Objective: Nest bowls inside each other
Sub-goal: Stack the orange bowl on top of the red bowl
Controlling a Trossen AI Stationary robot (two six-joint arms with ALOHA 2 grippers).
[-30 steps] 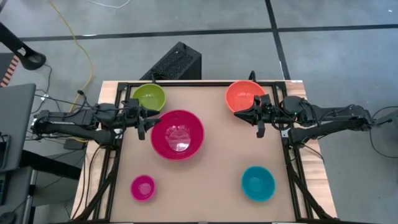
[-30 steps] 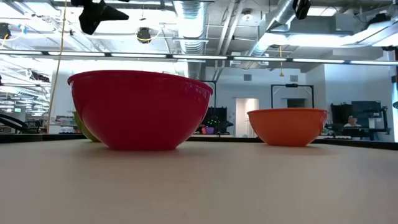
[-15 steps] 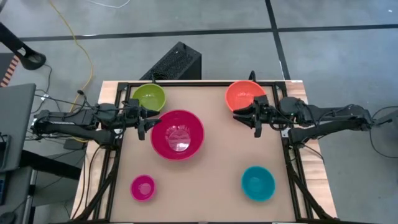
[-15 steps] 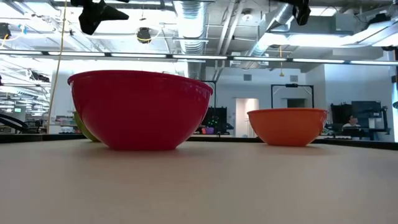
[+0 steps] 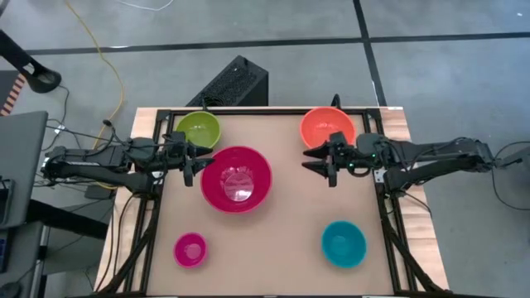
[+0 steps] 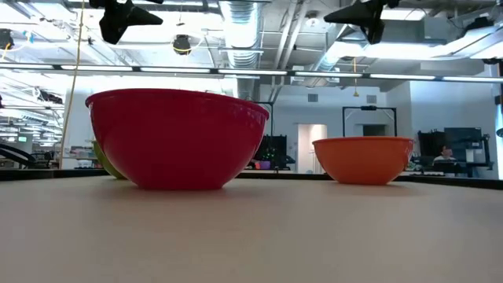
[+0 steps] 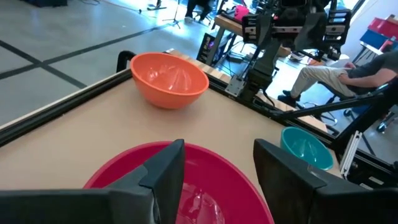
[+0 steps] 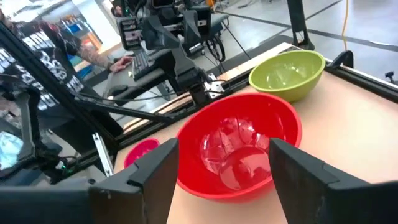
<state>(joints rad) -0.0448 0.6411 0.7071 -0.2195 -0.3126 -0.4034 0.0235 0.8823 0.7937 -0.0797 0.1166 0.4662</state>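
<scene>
A large magenta bowl [image 5: 236, 178] stands on its base left of the table's middle. At the far edge stand a green bowl [image 5: 199, 130] on the left and an orange bowl [image 5: 327, 126] on the right. At the near edge stand a small pink bowl [image 5: 190, 248] and a teal bowl [image 5: 344, 242]. My left gripper [image 5: 197, 162] hovers open, high over the magenta bowl's left rim [image 7: 205, 152]. My right gripper [image 5: 319, 161] hovers open just nearer than the orange bowl, pointing at the magenta bowl [image 8: 239, 149]. Both show high up in the low view, clear of the bowls.
Bare tabletop [image 5: 298, 207] lies between the magenta and teal bowls. A black frame rail [image 5: 149, 207] runs along the table's sides. A black box [image 5: 236, 83] sits on the floor behind the far edge. A seated person [image 7: 336, 68] shows beyond the right arm.
My right gripper has opened wide from shut. It has moved toward the table's left, away from the orange bowl and toward the magenta one, sinking a little. No bowl has moved.
</scene>
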